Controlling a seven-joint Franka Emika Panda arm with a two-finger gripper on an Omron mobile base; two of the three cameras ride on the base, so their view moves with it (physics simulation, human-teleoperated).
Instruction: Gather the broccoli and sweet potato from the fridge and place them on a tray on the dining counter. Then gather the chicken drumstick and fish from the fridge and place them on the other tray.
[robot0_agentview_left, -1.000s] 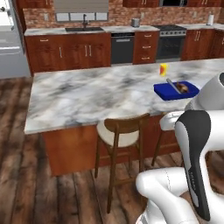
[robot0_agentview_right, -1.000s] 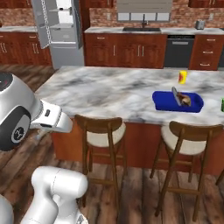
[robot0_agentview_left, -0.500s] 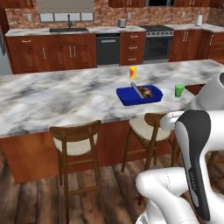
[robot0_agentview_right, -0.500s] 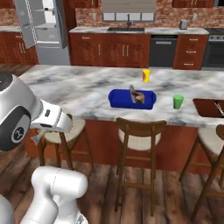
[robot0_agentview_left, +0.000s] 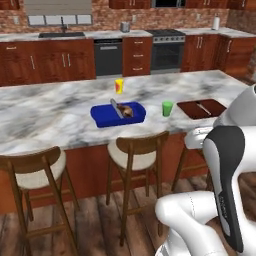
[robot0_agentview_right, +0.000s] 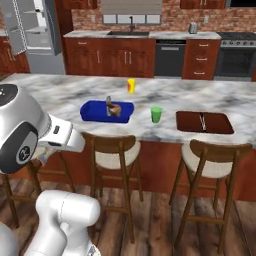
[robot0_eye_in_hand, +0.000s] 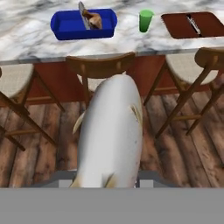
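Note:
My gripper (robot0_eye_in_hand: 107, 177) is shut on the fish (robot0_eye_in_hand: 111, 131), a long pale silver body that runs up the middle of the hand view over the wood floor. Ahead on the marble dining counter (robot0_agentview_left: 45, 115) stands a blue tray (robot0_agentview_left: 102, 120) (robot0_agentview_right: 92, 111) (robot0_eye_in_hand: 61, 26). It holds a brown piece that looks like the chicken drumstick (robot0_agentview_left: 128, 111) (robot0_agentview_right: 115, 108) (robot0_eye_in_hand: 94, 18), with a thin grey thing upright beside it. A flat brown tray (robot0_agentview_left: 192, 109) (robot0_agentview_right: 190, 122) (robot0_eye_in_hand: 175, 24) lies further right with a slim knife-like item on it. Broccoli and sweet potato are out of view.
A green cup (robot0_agentview_left: 167, 108) (robot0_agentview_right: 156, 114) (robot0_eye_in_hand: 146, 20) stands between the two trays, a yellow cup (robot0_agentview_left: 119, 86) (robot0_agentview_right: 131, 85) behind the blue one. Wooden stools (robot0_agentview_left: 137, 147) (robot0_agentview_right: 112, 150) (robot0_eye_in_hand: 100, 65) line the counter's near side. The fridge (robot0_agentview_right: 35, 35) stands open at the far left.
The base has driven right along the counter, so the whole scene slid left. The blue tray went from right of view to the middle, and the green cup and brown tray came in.

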